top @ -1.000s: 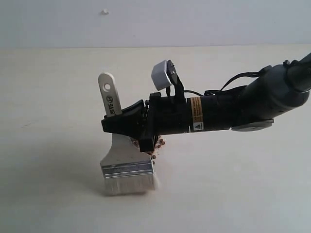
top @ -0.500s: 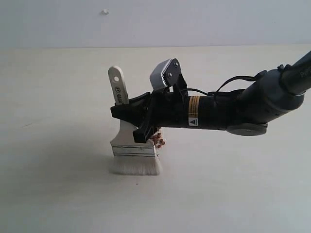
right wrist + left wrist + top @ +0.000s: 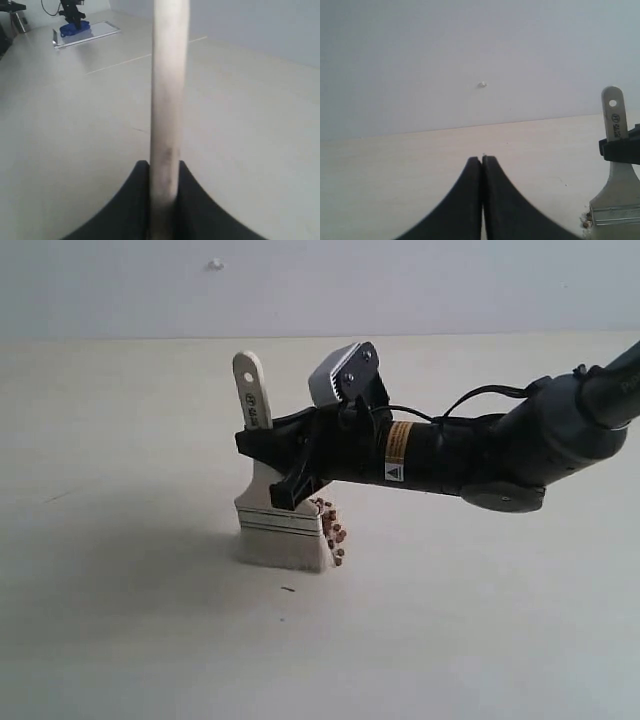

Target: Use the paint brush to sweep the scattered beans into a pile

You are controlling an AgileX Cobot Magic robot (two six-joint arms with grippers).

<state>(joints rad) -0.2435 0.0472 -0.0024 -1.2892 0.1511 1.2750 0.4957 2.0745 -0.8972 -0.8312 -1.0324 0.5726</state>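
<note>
I see the paint brush [image 3: 278, 523] standing nearly upright, cream bristles down, with the reddish-brown beans [image 3: 334, 535] clustered just beside one end of its ferrule.

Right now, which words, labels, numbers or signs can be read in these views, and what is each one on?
No text is legible.
Printed mark on the paint brush handle, below the hanging hole: dark characters, too blurred to read.
Orange label on the right arm: print too small to read.
Warning triangle just under that label: a sign only, no readable words.
</note>
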